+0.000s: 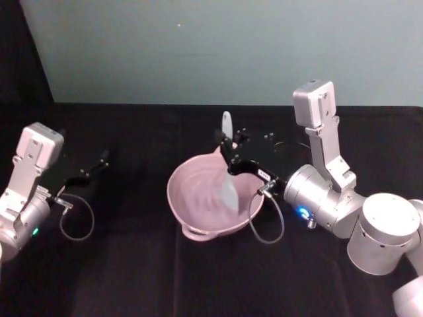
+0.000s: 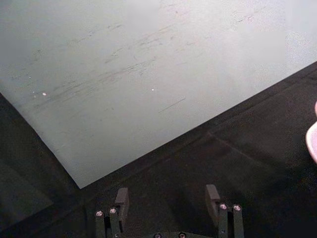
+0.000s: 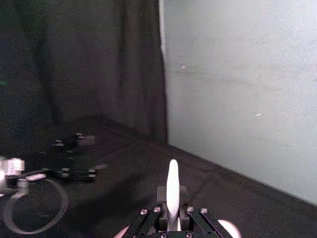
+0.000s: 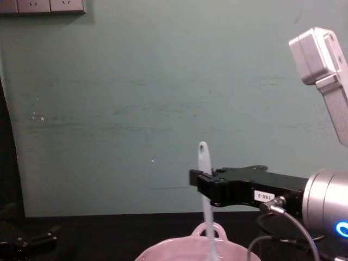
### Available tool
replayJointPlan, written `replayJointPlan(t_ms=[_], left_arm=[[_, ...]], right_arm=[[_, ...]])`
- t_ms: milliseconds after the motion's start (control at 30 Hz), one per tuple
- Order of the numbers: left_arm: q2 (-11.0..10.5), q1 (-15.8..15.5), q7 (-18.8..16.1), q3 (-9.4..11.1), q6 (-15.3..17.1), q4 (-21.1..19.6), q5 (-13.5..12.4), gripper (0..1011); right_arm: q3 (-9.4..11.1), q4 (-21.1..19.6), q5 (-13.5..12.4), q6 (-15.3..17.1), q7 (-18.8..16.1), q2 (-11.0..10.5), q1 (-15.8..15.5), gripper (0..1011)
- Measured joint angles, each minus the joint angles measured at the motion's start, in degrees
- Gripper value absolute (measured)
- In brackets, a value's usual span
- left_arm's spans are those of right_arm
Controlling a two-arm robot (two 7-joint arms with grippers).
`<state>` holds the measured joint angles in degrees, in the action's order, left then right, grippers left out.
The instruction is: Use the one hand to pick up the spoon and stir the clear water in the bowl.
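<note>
The pale pink bowl (image 1: 180, 198) sits at the middle of the black table. The white spoon (image 1: 229, 188) stands nearly upright in it, blade down inside the bowl and handle end (image 4: 203, 148) sticking up above the rim. My right gripper (image 1: 228, 156) reaches in from the right over the bowl's far rim and is shut on the spoon's handle (image 3: 172, 186). The clear water is hard to make out; the bowl's inside (image 1: 205, 198) shows only faint streaks. My left gripper (image 1: 99, 162) rests far left on the table, open, nothing between its fingers (image 2: 121, 198).
A black cloth covers the table (image 1: 132, 277), and a pale green wall (image 1: 218, 46) stands close behind it. A grey cable (image 1: 268, 231) loops from my right wrist beside the bowl's right side. The bowl's rim (image 2: 313, 139) shows at the edge of the left wrist view.
</note>
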<state>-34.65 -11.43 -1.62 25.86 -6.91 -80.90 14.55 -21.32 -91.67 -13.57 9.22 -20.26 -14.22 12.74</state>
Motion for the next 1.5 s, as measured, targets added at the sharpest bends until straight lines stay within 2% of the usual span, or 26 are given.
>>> replayJointPlan(t_ms=[100, 200, 300, 433, 533, 667, 733, 767, 867, 1000, 1033, 1100, 1200, 1333, 1500], left_arm=[[0.0, 0.0, 0.0, 0.0, 0.0, 0.0, 0.0, 1011], [0.0, 0.0, 0.0, 0.0, 0.0, 0.0, 0.0, 1011], [0.0, 0.0, 0.0, 0.0, 0.0, 0.0, 0.0, 1011], [0.0, 0.0, 0.0, 0.0, 0.0, 0.0, 0.0, 1011], [0.0, 0.0, 0.0, 0.0, 0.0, 0.0, 0.0, 1011], [0.0, 0.0, 0.0, 0.0, 0.0, 0.0, 0.0, 1011], [0.0, 0.0, 0.0, 0.0, 0.0, 0.0, 0.0, 1011], [0.0, 0.0, 0.0, 0.0, 0.0, 0.0, 0.0, 1011], [0.0, 0.0, 0.0, 0.0, 0.0, 0.0, 0.0, 1011], [0.0, 0.0, 0.0, 0.0, 0.0, 0.0, 0.0, 1011], [0.0, 0.0, 0.0, 0.0, 0.0, 0.0, 0.0, 1011], [0.0, 0.0, 0.0, 0.0, 0.0, 0.0, 0.0, 1011], [0.0, 0.0, 0.0, 0.0, 0.0, 0.0, 0.0, 1011], [0.0, 0.0, 0.0, 0.0, 0.0, 0.0, 0.0, 1011], [0.0, 0.0, 0.0, 0.0, 0.0, 0.0, 0.0, 1011]], right_arm=[[-0.2, -0.7, -3.7, 2.3, -2.2, 0.2, -0.3, 131], [-0.9, -0.1, -5.7, 3.1, -3.5, 0.7, 0.1, 131], [-1.5, 0.8, -6.4, 3.0, -3.9, 1.3, 0.5, 131], [-2.3, 3.0, -7.1, 1.2, -3.7, 2.6, 1.5, 131], [-2.7, 5.3, -7.1, -1.5, -2.6, 4.0, 2.3, 131], [-3.4, 8.9, -5.2, -6.1, 0.0, 5.5, 3.7, 131], [-3.8, 11.5, -2.7, -10.2, 2.2, 6.3, 4.7, 131], [-3.8, 11.5, -2.7, -10.2, 2.2, 6.3, 4.7, 131], [-3.7, 13.6, 0.7, -14.2, 4.6, 6.9, 5.2, 131], [-3.6, 14.1, 3.3, -16.5, 6.0, 6.9, 5.2, 131], [-3.6, 14.1, 4.7, -17.3, 6.8, 6.8, 5.2, 131], [-3.5, 13.9, 6.4, -18.0, 7.5, 6.3, 4.9, 132], [-3.2, 13.3, 7.6, -17.8, 7.8, 5.6, 4.7, 132], [-2.5, 10.9, 9.0, -14.6, 7.4, 3.8, 3.8, 131], [-1.6, 7.6, 8.8, -10.8, 4.9, 1.8, 2.5, 131]])
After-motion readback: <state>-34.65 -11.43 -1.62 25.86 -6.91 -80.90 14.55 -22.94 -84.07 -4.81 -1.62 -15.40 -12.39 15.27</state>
